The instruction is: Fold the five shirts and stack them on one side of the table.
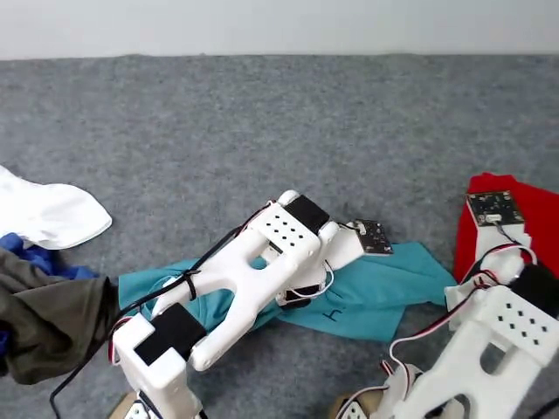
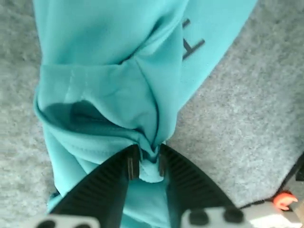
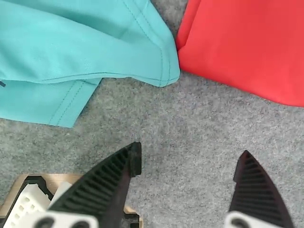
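Looking down from high, the teal shirt [image 1: 393,279] lies bunched on the desk [image 1: 262,113] near the arms [image 1: 253,271]. A red shirt [image 1: 546,218] lies at one edge. A white shirt [image 1: 44,214], a blue shirt [image 1: 44,260] and a dark shirt [image 1: 48,319] sit heaped at the other edge, so most folding seems left. Left wrist view: the left fingers [image 2: 114,185] pinch teal cloth tight. Right wrist view: the right fingers [image 3: 114,175] gape wide over bare desk.

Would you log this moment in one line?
left gripper: shut on teal shirt | right gripper: open above table
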